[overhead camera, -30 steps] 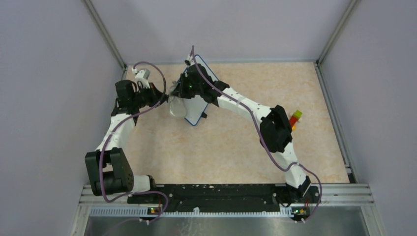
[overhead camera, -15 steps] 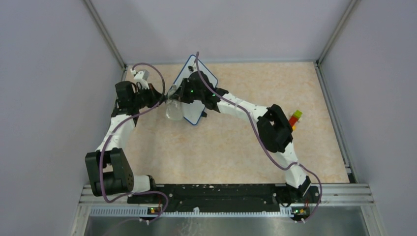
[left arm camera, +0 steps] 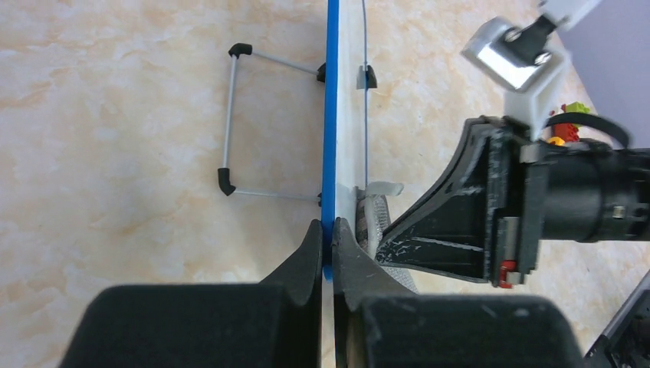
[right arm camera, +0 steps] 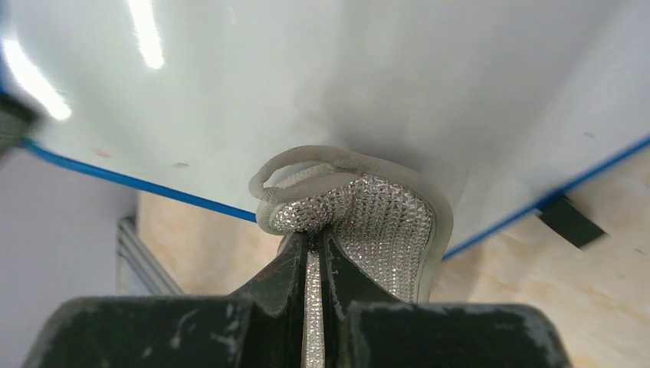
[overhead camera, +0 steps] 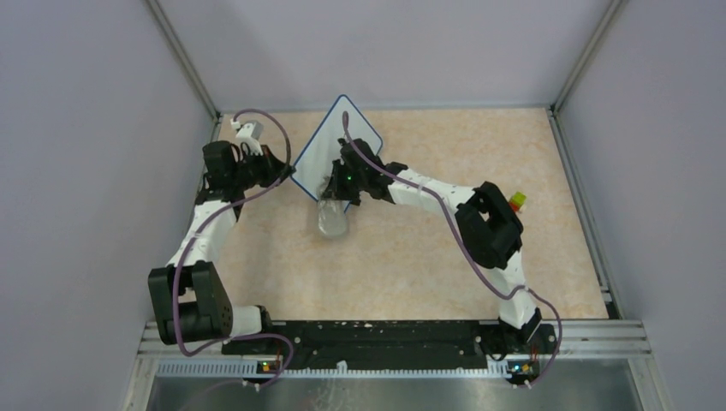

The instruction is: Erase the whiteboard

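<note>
At back of table, left of centre (overhead camera: 411,257): holding whiteboard (overhead camera: 321,150) up on edge, tilted, with wire stand (left arm camera: 230,123) jutting from its back. Pinching thin blue rim with left gripper (left arm camera: 331,230), fingers closed right down on it, at one edge only. Clamping grey eraser pad (right arm camera: 368,215) in right gripper (right arm camera: 314,245), fingers nearly together on the mesh, pad folded and pressed against white face. No writing visible on face from right wrist view; maybe one faint reddish speck near lower rim, too small to call. Judging wipe mostly done.

Risks from here:
- Could lever board out of left pinch: sideways push from pad, narrow bite on rim, no second support. Would twist or drop onto table.
- Could slide pad off lower edge: sitting right at rim, half hanging past it. Would wipe nothing, maybe hook rim on return stroke.
- Could pull pad loose from fingers: thin fold gripped, floppy remainder dragging on face.
- Could clash grippers: right wrist close beside left fingers in left wrist view; touching or apart, cannot tell.
- Could miss residue behind pad or arm, hidden from all views.

Suggest light pressure, short strokes toward held edge.
</note>
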